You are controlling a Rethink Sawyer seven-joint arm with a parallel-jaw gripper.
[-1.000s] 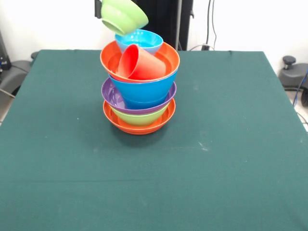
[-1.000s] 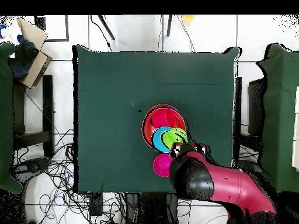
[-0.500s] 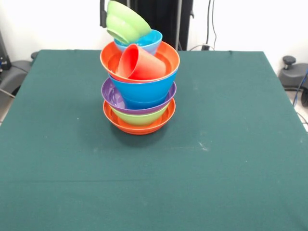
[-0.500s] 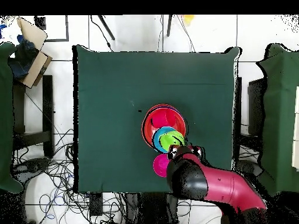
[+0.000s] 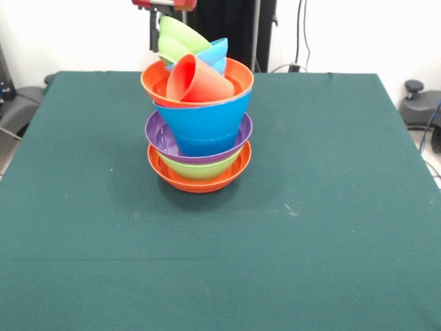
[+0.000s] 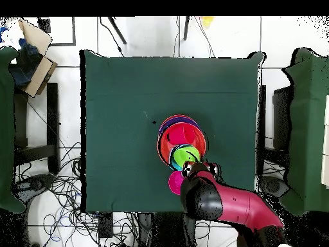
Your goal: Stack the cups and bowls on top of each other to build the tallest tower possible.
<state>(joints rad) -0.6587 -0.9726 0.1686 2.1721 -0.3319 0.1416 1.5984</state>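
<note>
One gripper here, poking in at the top edge of the front view, and it looks clamped on the rim of a tilted green bowl, though I can only see the red end of the arm and a dark finger running down behind the bowl, so take that as a read rather than a sure thing.

That green bowl leans inside a light blue bowl at about 12 o'clock on the tower. In front of them the red cup lies on its side in the upper orange bowl. Under that: a big blue bowl, the purple bowl, another green bowl, and the orange base bowl on the green table.

In the overhead view a magenta bowl sits on its own just off the tower's 6 o'clock side, next to the arm.

To do this step well I'd level the green bowl so it seats flat in the blue one before letting go. It's cocked now and the top layers look crowded, so a sideways nudge could tip the cup or shift the whole pile. Release straight, lift straight up.
</note>
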